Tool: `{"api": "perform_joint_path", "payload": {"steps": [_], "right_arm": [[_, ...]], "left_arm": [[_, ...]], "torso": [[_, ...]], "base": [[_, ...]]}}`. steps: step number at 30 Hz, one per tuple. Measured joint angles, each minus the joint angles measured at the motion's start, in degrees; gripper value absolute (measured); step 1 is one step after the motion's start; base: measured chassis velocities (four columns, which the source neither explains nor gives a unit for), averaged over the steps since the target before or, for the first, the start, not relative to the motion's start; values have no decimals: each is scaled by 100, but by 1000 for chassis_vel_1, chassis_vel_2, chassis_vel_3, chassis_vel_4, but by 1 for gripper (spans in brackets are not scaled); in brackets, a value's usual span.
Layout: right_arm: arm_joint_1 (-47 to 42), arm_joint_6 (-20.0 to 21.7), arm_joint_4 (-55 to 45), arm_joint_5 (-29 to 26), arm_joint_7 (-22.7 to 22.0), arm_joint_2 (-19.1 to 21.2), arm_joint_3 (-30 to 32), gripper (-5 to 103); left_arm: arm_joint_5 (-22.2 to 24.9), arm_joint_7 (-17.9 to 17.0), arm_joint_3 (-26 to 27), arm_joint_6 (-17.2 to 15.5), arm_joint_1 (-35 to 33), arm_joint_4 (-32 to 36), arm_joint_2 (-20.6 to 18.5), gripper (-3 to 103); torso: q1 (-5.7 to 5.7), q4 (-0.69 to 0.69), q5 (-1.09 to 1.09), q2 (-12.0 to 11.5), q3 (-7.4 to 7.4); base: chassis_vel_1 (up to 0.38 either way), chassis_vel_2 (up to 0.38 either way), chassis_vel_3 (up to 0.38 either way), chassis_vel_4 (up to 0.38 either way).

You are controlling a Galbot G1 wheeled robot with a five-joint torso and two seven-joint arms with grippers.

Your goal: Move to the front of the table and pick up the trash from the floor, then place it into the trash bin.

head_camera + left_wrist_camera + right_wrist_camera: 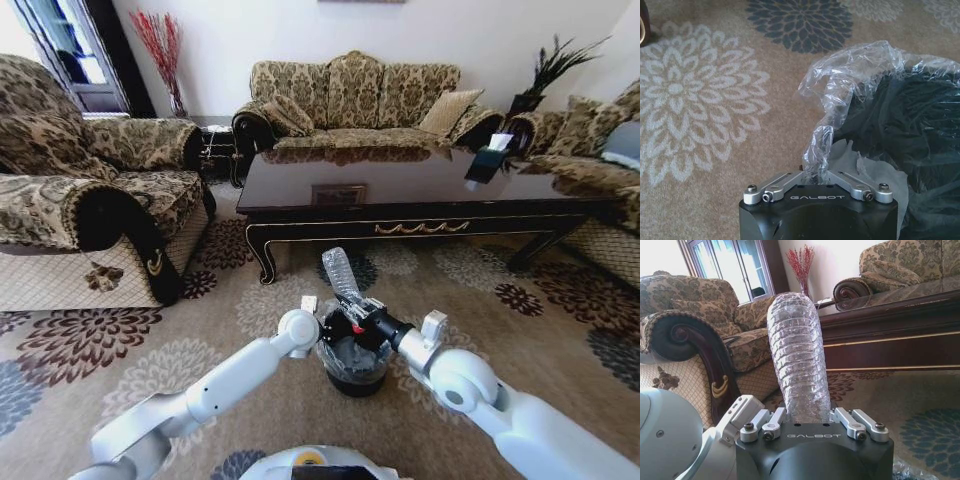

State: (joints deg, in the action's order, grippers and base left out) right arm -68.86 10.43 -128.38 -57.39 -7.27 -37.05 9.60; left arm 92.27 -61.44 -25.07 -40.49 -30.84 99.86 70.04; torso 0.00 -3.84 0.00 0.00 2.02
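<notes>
Glossy dark wood table [400, 185], clear ribbed plastic bottle [799, 360], thin crinkly bag [850, 75].

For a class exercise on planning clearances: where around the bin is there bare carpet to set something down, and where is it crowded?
Free: carpet between the coffee table and the trash bin; carpet left of the bin toward the armchair. Crowded: over the bin, where the left end effector pinches the bag liner and the right end effector holds the plastic bottle.

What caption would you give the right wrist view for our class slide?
Right gripper holds a clear plastic bottle upright, with the dark table behind.
</notes>
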Motion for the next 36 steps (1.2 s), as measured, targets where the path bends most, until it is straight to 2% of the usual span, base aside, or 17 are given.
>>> {"api": "perform_joint_path", "payload": {"steps": [1, 4, 5, 8, 9, 11, 12, 13, 17, 22, 28, 34, 36], "right_arm": [[6, 1, 26, 5, 19, -2, -7, 27], [-40, 1, 90, 26, 53, 1, -2, 37], [-82, -3, 126, 53, 76, 4, 8, 37], [-159, -35, 231, 116, 143, -10, 29, 54], [-159, -35, 231, 116, 143, -10, 29, 54], [-159, -72, 318, 139, 216, -20, 27, 65], [-120, -95, 429, 140, 248, -43, 12, 75], [-120, -95, 429, 140, 248, -43, 12, 75], [-143, -96, 438, 133, 230, -72, -2, 96], [-291, -94, 317, 93, 193, -76, 195, 100], [-556, -87, 152, 52, 170, -79, 499, 100], [-1015, -84, -12, 94, 207, -81, 870, 100], [-1079, -85, -39, 96, 222, -73, 948, 100]], "left_arm": [[-1, -1, 7, 0, 5, -4, -5, 0], [16, -1, 29, -1, 8, 21, -47, 0], [25, -1, 42, -1, 9, 52, -87, 0], [44, -4, 83, -1, -5, 167, -228, 0], [44, -4, 83, -1, -5, 167, -228, 0], [75, -36, 96, -4, -11, 276, -341, 0], [171, -69, 168, -8, -4, 428, -497, 0], [171, -69, 168, -8, -4, 428, -497, 0], [186, -76, 268, -21, -38, 426, -562, 0], [129, -68, 350, -27, -75, 224, -558, 0], [27, -27, 414, -39, -105, -42, -532, 0], [-191, 174, 450, -42, -171, -316, -420, 0], [-313, 223, 458, -38, -255, -385, -404, 10]], "torso": [[0, 0, -1, 0, 0], [0, 0, -1, 0, 0], [0, 0, 0, 0, 0], [0, 0, -1, 0, 0], [0, 0, -1, 0, 0], [-1, 1, -1, 0, 0], [0, 0, -1, 0, 0], [0, 0, -1, 0, 0], [0, 1, -1, 0, 0], [0, 0, -1, 0, 0], [0, 1, 0, 0, 0], [0, -2, 0, 0, 0], [0, 0, 0, 0, -1]], "base": [[0, 0, 0, 0], [0, 0, 0, 0], [0, 0, 0, 0], [0, 0, 0, 0], [0, 0, 0, 0], [0, 0, 0, 0], [0, 0, 0, 0], [0, 0, 0, 0], [0, 0, 0, 0], [0, 0, 0, 0], [0, 0, 0, 0], [0, 0, 0, 0], [0, 0, 0, 0]]}}
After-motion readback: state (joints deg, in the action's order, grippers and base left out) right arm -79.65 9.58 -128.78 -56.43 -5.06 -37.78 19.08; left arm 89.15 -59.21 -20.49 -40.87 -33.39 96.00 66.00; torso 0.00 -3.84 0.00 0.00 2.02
